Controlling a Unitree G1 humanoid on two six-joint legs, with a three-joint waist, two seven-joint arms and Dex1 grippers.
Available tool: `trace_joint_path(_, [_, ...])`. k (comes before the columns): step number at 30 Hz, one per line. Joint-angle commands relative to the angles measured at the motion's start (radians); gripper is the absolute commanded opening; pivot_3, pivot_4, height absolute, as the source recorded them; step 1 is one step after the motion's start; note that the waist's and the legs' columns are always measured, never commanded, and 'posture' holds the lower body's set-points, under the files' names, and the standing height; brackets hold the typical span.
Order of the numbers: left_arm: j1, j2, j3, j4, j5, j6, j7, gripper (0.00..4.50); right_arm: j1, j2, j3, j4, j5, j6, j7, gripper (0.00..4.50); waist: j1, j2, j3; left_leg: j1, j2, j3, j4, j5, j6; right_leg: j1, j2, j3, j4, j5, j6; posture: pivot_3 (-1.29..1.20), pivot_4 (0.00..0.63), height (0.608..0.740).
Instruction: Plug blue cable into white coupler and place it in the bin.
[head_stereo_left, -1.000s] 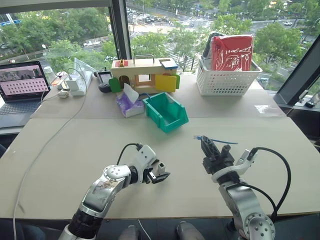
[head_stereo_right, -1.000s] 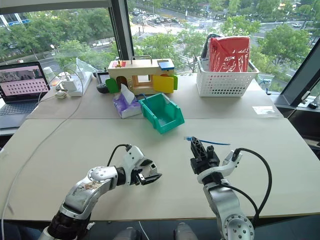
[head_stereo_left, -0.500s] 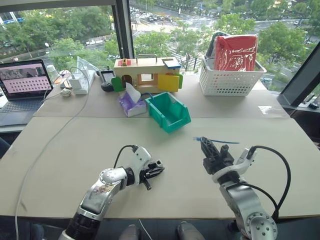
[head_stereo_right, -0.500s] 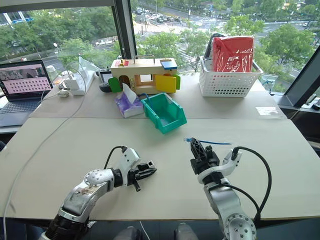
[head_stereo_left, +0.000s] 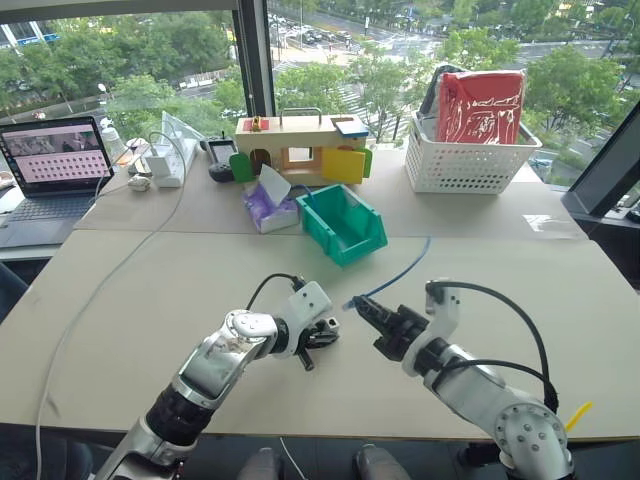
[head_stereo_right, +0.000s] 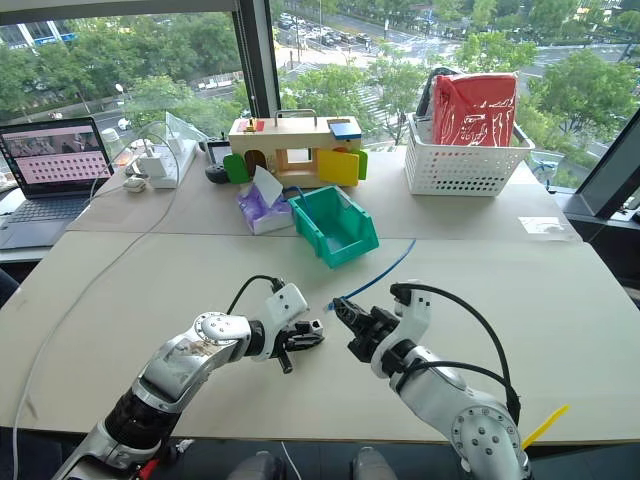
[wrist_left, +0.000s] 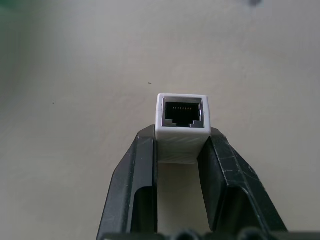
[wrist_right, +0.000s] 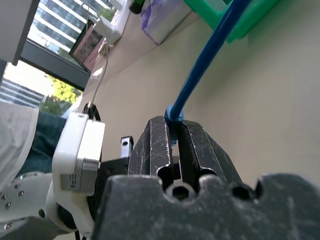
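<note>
My left gripper is shut on the white coupler, a small boxy block whose dark socket faces back toward the wrist camera. Over the table's near middle, this gripper points right toward my right gripper. The right gripper is shut on the blue cable near its plug end, a short gap from the coupler. From the right fingers the cable rises back toward the teal-green bin, which stands behind both grippers.
A white lattice basket with a red bag stands at the back right. A wooden toy house sits behind the bin, and a purple tissue pack sits just left of the bin. A laptop is at far left, and a long white cable crosses the table's left side.
The left fingers closed on the coupler. My right gripper rolled and swung left, bringing the cable's plug end close to the left gripper. The camera view shifted slightly.
</note>
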Motion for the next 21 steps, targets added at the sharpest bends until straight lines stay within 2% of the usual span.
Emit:
trace_joint_path(1, [-0.033,0.017,-0.030,-0.023,-0.039,0.097,-0.030,0.65,-0.022,-0.019,0.009,-0.021,-0.003,0.051,-0.012,0.00,0.000,0.000,0.000,0.000,0.000,0.000,0.000,0.000,0.000,0.000,0.000,0.000,0.000,0.000,0.000,0.00,0.150,0.715])
trace_joint_path(5, [-0.047,0.021,-0.036,-0.025,-0.053,0.122,-0.027,0.65,-0.027,-0.006,0.011,0.001,0.003,0.071,-0.002,0.00,-0.002,0.000,0.000,0.000,0.000,0.000,0.000,0.000,0.000,0.000,0.000,0.000,0.000,0.000,0.000,0.00,0.150,0.715])
trace_joint_path(21, [-0.042,0.038,-0.046,-0.049,-0.063,0.107,-0.017,0.65,-0.086,0.042,0.027,0.085,-0.157,0.128,0.099,0.00,-0.001,0.000,0.000,-0.001,0.000,0.000,0.000,0.000,0.000,-0.001,0.000,0.000,0.000,0.000,0.000,0.00,0.150,0.715])
